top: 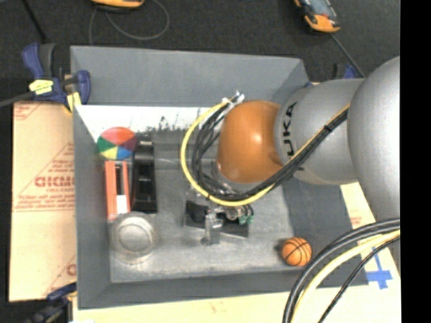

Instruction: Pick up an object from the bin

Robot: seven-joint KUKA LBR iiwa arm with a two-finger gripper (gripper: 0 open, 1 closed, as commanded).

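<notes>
One claw [214, 229] over bin [188, 79] middle, small orange ball [295, 252] near

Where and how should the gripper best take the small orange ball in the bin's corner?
Probably come straight down and close across the ball at its widest. It is round and lies alone; the bin wall close by leaves little room from the side.

The grey arm [316, 147], right of the frame's centre, bears black capital letters running up its casing just beside the orange cover [246, 147]: "UKA" can be read, with the start of the word hidden behind the cover. Small dark marks along the white back wall of the bin [161, 116] are too small to read.
</notes>
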